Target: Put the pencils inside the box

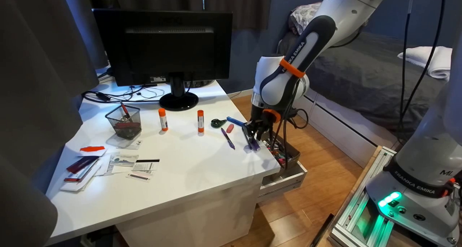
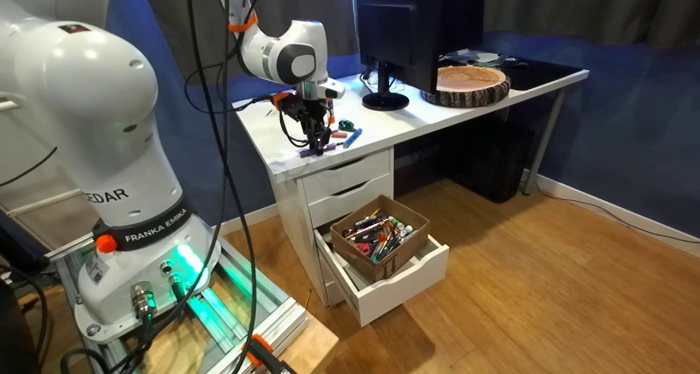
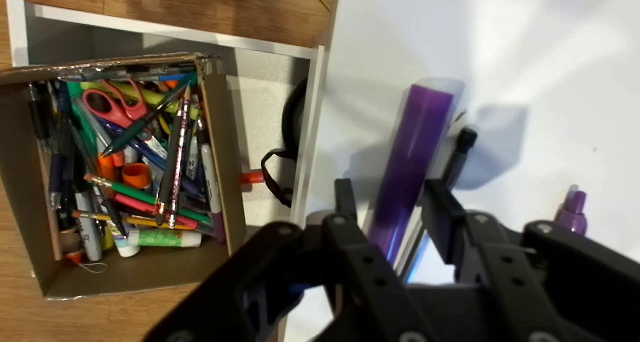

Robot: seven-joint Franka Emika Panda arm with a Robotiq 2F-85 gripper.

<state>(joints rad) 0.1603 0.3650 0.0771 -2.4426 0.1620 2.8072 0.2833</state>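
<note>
My gripper is open low over the desk's edge, with its fingers on either side of a thick purple stick. A gap shows on the left finger's side. A thin dark stick lies beside it, partly hidden by the right finger. In both exterior views the gripper is down at the purple stick. A blue stick and a thin purple pen lie nearby. The cardboard box, full of pens and pencils, stands in the open drawer; its wall shows left of the gripper.
A short pink-red piece and a green object lie near the blue stick. Two glue sticks stand upright. A mesh cup holds a red stick. A monitor stands behind. The drawer juts out below the desk.
</note>
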